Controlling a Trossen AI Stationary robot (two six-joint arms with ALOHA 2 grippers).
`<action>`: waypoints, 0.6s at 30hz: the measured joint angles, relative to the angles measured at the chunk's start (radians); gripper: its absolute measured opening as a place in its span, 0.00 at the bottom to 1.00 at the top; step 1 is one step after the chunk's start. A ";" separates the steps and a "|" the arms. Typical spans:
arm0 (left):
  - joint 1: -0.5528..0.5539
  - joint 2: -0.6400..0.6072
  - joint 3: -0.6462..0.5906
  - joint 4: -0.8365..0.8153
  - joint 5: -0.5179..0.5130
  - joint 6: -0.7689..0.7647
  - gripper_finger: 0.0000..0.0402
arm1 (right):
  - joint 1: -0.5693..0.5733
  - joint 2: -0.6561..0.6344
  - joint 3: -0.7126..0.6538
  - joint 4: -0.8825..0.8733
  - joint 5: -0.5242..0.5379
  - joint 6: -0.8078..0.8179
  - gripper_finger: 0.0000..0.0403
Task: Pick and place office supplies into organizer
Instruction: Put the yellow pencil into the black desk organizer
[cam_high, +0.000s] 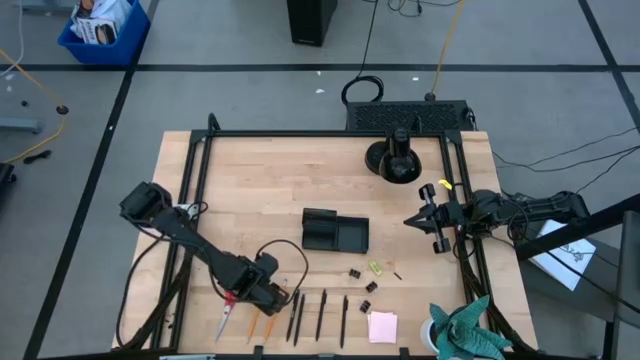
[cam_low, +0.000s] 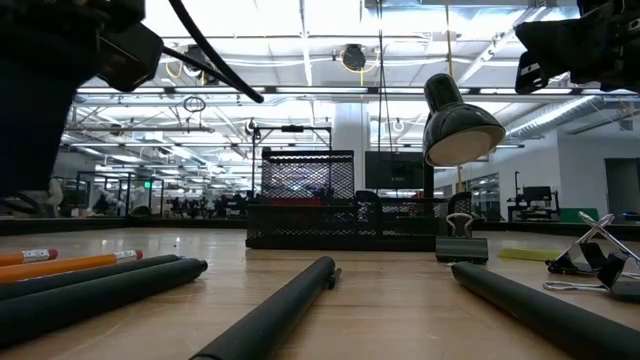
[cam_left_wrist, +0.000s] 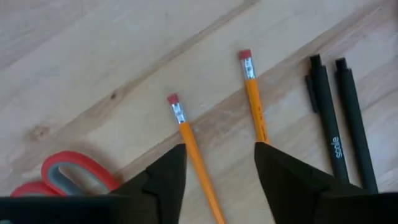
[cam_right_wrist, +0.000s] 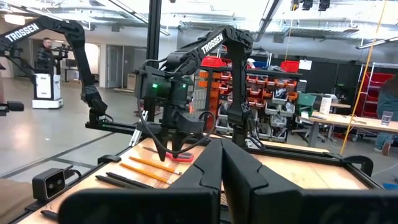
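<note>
Near the table's front left, my left gripper (cam_high: 252, 300) points down and is open over two orange pencils (cam_left_wrist: 254, 93). One pencil (cam_left_wrist: 189, 140) runs between its fingers and the other passes behind one finger. Red-handled scissors (cam_left_wrist: 68, 171) lie beside them on one side, and black pens (cam_left_wrist: 339, 124) on the other. The black organizer (cam_high: 335, 232) sits mid-table. Binder clips (cam_high: 368, 288), a yellow-green piece (cam_high: 376, 267) and a pink sticky-note pad (cam_high: 382, 327) lie to the front right of it. My right gripper (cam_high: 410, 220) waits shut at the right edge, held above the table.
A black lamp on a round base (cam_high: 395, 160) stands at the back, right of centre. A teal potted plant sits at the front right corner. Two more pens (cam_high: 321, 315) lie between the left gripper and the pad. Bare wood lies left of the organizer.
</note>
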 joint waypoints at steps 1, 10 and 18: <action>0.002 0.000 0.000 0.000 0.000 0.006 0.52 | 0.000 0.000 0.000 0.000 0.000 0.000 0.00; 0.013 0.000 -0.041 0.005 0.006 0.020 0.48 | 0.000 0.000 0.000 0.000 0.000 0.001 0.00; 0.008 0.000 -0.106 0.123 0.025 0.005 0.44 | 0.000 0.000 0.000 0.000 0.000 0.001 0.00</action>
